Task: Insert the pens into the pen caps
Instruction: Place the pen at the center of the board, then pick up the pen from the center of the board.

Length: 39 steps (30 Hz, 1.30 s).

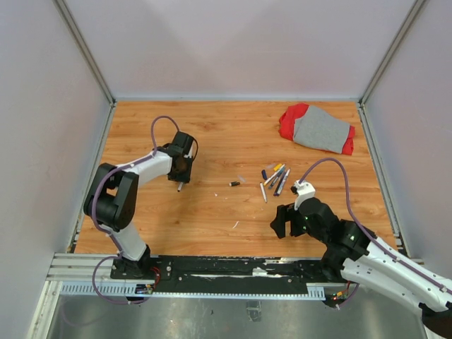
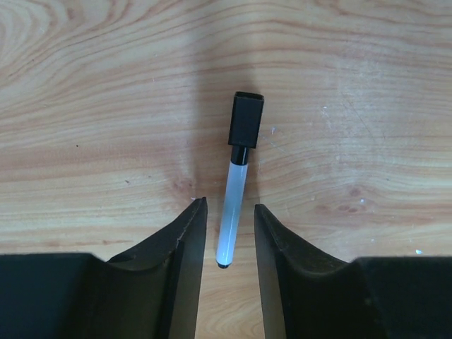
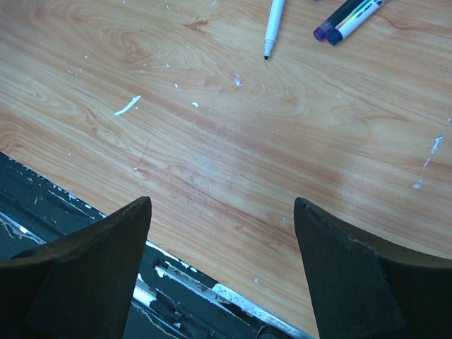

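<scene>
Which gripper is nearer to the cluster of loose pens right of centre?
Right. The right gripper sits just on the near side of the pens, open and empty. The left gripper is well off to their left, over a single capped pen.

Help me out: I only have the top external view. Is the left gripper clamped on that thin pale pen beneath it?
Observer: No. In the left wrist view the left gripper has its fingers apart, with a gap on each side of the thin white-barrelled pen.
Operator: Is that one capped?
Observer: Yes, a square black plastic cap sits on its far end.
Operator: And the right gripper?
Observer: In the right wrist view the right gripper is wide open, with only bare wooden table between its fingers.
</scene>
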Tool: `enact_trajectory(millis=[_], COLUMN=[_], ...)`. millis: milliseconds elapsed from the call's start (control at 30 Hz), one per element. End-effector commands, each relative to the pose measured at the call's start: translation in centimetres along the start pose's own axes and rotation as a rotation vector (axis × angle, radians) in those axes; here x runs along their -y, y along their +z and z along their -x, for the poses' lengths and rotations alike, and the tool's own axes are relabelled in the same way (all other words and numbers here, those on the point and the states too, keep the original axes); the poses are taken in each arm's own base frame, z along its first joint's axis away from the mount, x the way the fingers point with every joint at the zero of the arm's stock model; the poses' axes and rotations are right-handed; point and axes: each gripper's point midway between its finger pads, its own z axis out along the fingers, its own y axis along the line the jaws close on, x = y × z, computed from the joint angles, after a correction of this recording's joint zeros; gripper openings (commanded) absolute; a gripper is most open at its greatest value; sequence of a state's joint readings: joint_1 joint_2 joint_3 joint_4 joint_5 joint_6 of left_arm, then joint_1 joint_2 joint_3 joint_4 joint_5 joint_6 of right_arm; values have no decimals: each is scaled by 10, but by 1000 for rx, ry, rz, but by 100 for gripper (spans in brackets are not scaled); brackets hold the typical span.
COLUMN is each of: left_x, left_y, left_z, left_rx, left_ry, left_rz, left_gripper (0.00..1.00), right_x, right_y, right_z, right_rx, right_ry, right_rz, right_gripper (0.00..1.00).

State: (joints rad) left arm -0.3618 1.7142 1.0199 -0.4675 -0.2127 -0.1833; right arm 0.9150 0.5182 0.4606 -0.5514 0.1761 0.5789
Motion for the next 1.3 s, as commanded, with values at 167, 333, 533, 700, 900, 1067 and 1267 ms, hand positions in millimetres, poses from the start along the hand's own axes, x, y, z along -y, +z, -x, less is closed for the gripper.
enact_trajectory(millis=[167, 333, 533, 700, 900, 1067, 1267], left_x=[25, 37, 37, 46, 43, 42, 46], left_y=[-53, -90, -133, -161, -174, -174, -156], left_z=[25, 39, 39, 24, 9, 10, 4], left_rx=[137, 240, 364, 439, 506, 527, 442], left_ry=[-15, -10, 21, 49, 56, 44, 65], left_rz=[-213, -327, -403, -518, -546, -541, -538], left_gripper=[39, 39, 41, 43, 44, 45, 44], right_x=[7, 10, 6, -2, -6, 4, 20], right_y=[-8, -6, 12, 40, 85, 116, 136], right_z=[16, 21, 28, 46, 60, 63, 60], right_rx=[7, -40, -127, -140, -153, -207, -272], right_ry=[-31, -109, -151, -166, -101, -72, -33], right_rz=[-64, -101, -168, -192, -172, -228, -274], right_gripper=[83, 83, 79, 70, 57, 46, 40])
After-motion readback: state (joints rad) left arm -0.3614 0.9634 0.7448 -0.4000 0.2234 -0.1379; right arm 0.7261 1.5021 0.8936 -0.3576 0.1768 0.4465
